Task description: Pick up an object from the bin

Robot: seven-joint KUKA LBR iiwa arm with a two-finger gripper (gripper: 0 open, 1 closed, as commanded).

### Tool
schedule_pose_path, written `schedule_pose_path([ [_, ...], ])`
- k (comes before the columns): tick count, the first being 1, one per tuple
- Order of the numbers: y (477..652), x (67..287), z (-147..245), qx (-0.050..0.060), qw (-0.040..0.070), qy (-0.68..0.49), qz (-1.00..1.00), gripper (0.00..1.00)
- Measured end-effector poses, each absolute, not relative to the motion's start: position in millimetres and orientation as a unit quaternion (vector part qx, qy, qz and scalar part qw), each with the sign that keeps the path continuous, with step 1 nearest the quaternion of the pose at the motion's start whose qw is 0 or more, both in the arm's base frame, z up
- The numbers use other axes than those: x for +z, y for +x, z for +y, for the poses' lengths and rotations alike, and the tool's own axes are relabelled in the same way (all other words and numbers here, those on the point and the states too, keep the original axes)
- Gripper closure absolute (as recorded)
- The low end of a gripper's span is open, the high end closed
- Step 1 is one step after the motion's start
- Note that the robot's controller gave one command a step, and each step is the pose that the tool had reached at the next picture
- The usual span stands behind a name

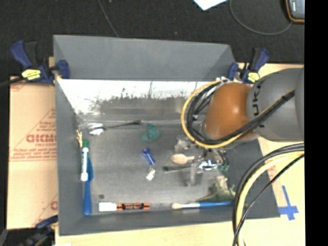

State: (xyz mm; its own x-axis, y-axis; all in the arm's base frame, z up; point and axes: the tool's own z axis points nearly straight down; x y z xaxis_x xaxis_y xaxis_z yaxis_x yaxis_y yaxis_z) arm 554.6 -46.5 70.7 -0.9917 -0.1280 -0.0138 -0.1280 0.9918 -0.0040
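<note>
**Operator:** While the arm hangs over the right half of the bin (pixel 143 60), I'll go through it from the near wall outward. A blue pen (pixel 202 205) and a marker (pixel 125 206) lie end to end along that wall. I'd guess long things end up against the sides because the walls slope inward.

**Colleague:** And on the left?

**Operator:** It's the same there: a toothbrush (pixel 85 170) lies flat along the left wall. In the near right corner there's a green clump (pixel 221 189), just short of the gripper (pixel 200 167).

**Colleague:** What is the gripper on?

**Operator:** It's low, right of centre, with a beige oval (pixel 179 159) just to its left. That's the closest thing to it, so it's my likely pick. The wrist blocks my view, so I can't tell whether the jaws are spread or clenched, nor whether anything is in them.

**Colleague:** What's further out?

**Operator:** A white bit (pixel 150 175) and a blue cap (pixel 148 156) lie loose mid-floor, well apart from the walls. Beyond them there's a teal piece (pixel 151 133), and a spoon (pixel 100 129) at the far left. Each lies alone, so each should lift cleanly.
</note>
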Motion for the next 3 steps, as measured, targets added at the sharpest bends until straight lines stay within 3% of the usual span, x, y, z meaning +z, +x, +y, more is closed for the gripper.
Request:
schedule_pose_path([
  [1, 545.1, 71.8, -48.1, -0.001, 0.011, -0.043, 0.999, 0.0],
  [2, 554.7, 72.7, -47.7, -0.002, 0.011, -0.059, 0.998, 1.0],
  [3, 554.7, 73.0, -47.7, -0.002, 0.011, -0.059, 0.998, 1.0],
])
